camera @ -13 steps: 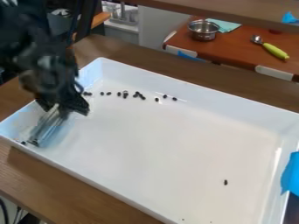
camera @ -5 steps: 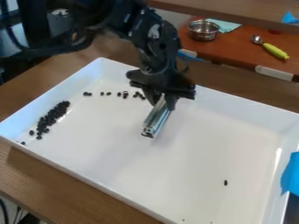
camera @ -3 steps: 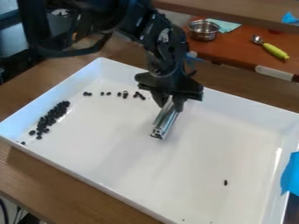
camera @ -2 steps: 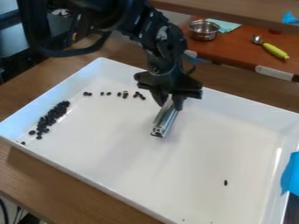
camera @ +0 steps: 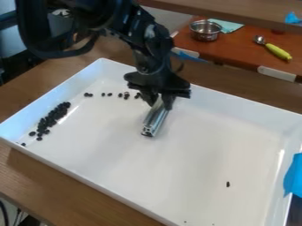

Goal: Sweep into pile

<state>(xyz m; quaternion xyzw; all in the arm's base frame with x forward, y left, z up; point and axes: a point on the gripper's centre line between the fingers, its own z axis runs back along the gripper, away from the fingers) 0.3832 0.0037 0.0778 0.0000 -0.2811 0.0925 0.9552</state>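
Note:
The gripper (camera: 159, 100) hangs over the upper middle of the white tray (camera: 206, 154), shut on a silver metal bar (camera: 154, 120) that slants down and to the left. Dark beans lie in an elongated pile (camera: 52, 118) along the tray's left side, with a few stragglers at its lower end. A loose row of beans (camera: 110, 94) runs along the back wall, its right end close behind the gripper and partly hidden by it. One lone bean (camera: 228, 184) rests toward the lower right.
Behind the tray, a red-brown surface (camera: 236, 48) holds a metal pot (camera: 205, 30), a teal cloth (camera: 229, 25) and a spoon with a green handle (camera: 277, 51). Blue tape (camera: 293, 176) covers part of the tray's right rim. The tray walls are raised all round.
The gripper and bar have gone from the tray's left side to the upper middle, uncovering the left pile, and lately shifted slightly left. Beans once right of the row are no longer visible.

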